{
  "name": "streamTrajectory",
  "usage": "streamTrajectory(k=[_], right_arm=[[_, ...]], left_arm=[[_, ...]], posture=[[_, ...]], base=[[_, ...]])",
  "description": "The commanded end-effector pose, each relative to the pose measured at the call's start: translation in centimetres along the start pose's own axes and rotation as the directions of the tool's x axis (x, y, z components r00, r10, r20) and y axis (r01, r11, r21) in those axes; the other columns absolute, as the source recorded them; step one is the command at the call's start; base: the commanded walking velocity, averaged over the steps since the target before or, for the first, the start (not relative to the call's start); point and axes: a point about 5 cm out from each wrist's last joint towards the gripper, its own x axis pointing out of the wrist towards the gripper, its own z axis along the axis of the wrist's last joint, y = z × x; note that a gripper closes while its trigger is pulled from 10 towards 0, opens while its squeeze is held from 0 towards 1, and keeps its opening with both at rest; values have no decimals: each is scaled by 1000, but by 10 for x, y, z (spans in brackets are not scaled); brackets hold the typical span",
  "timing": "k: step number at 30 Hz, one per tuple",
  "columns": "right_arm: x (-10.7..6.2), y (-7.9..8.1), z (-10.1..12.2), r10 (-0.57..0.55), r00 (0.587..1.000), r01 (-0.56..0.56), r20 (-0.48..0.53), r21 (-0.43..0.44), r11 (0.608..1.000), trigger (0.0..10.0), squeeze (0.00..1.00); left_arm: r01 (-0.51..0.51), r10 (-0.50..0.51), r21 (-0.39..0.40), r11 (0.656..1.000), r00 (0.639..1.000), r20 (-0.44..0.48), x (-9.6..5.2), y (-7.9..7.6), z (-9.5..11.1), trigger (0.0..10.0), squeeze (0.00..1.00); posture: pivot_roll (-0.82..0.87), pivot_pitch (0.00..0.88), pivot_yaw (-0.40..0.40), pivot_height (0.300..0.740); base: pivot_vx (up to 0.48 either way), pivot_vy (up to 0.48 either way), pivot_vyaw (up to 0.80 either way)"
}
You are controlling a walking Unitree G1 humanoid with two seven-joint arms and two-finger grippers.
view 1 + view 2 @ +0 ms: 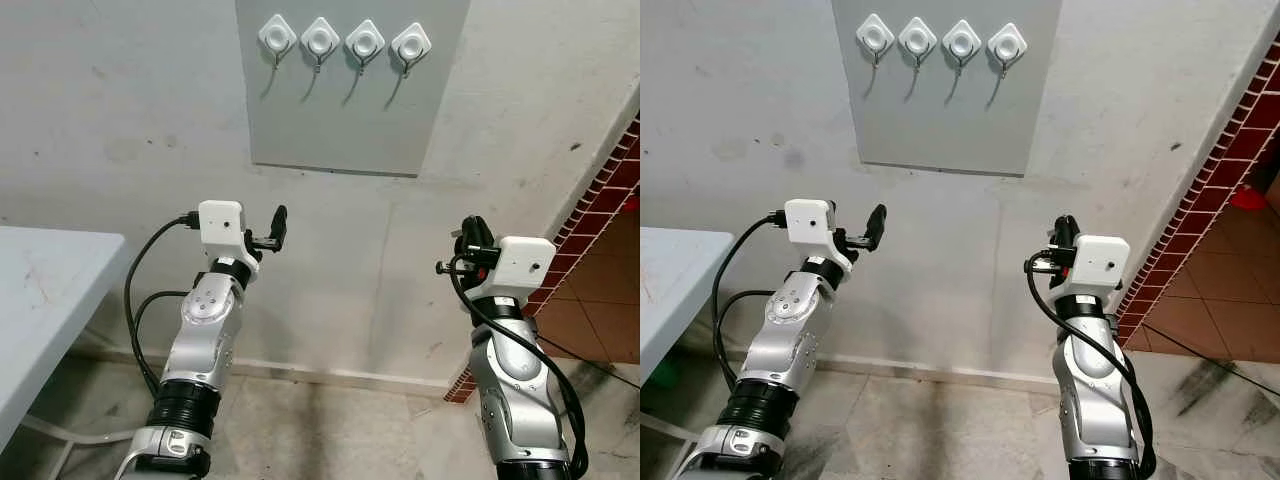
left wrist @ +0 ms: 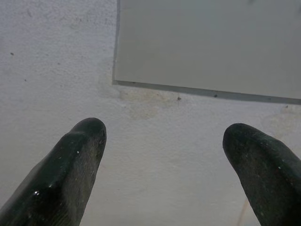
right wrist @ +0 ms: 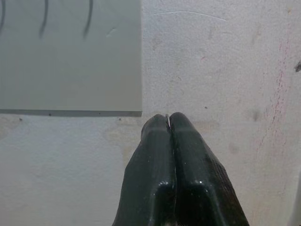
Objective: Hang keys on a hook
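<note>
A grey panel on the wall carries several white diamond-shaped hooks in a row, all bare. My right gripper is raised below and to the right of the panel. Its fingers are pressed together, and a thin silver sliver of metal peeks out between the tips; a small red piece sits at the gripper's base. I cannot make out any keys beyond that sliver. My left gripper is held up below the panel's left part, its fingers spread wide with nothing between them.
A white table juts in at the left. A red brick wall runs along the right, beside orange floor tiles. The plaster wall stands close ahead, with grey floor under the arms.
</note>
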Motion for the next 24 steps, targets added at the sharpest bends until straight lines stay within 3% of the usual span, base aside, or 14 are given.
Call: streamTrajectory(k=[1, 9, 13, 17, 24], right_arm=[[0, 0, 6, 5, 1000, -5, 21, 10, 1000, 10000, 0], [3, -2, 33, 3, 988, -10, 154, 46, 999, 10000, 0], [-7, -1, 38, 25, 982, -34, 189, 46, 998, 10000, 0], [-29, 0, 36, 46, 986, -53, 159, 35, 998, 10000, 0], [-28, -1, 43, 40, 987, -45, 157, 27, 999, 10000, 0]], left_arm=[[5, -6, 15, 1000, 1000, 16, 1, 1, 7, 10000, 0], [75, -81, 90, 993, 994, 73, -5, -6, 20, 10000, 0], [111, -118, 60, 992, 985, 125, -20, -12, 22, 10000, 0], [91, -92, 9, 996, 991, 94, -41, -12, 13, 10000, 0], [96, -98, 25, 995, 992, 76, -41, -11, 17, 10000, 0]], posture=[[-33, 0, -19, 740], [-25, 0, -25, 740], [-28, 0, -20, 740], [-27, 8, -26, 740], [-29, 21, -33, 740]], base=[[0, 0, 0], [0, 0, 0], [0, 0, 0], [0, 0, 0], [0, 0, 0]])
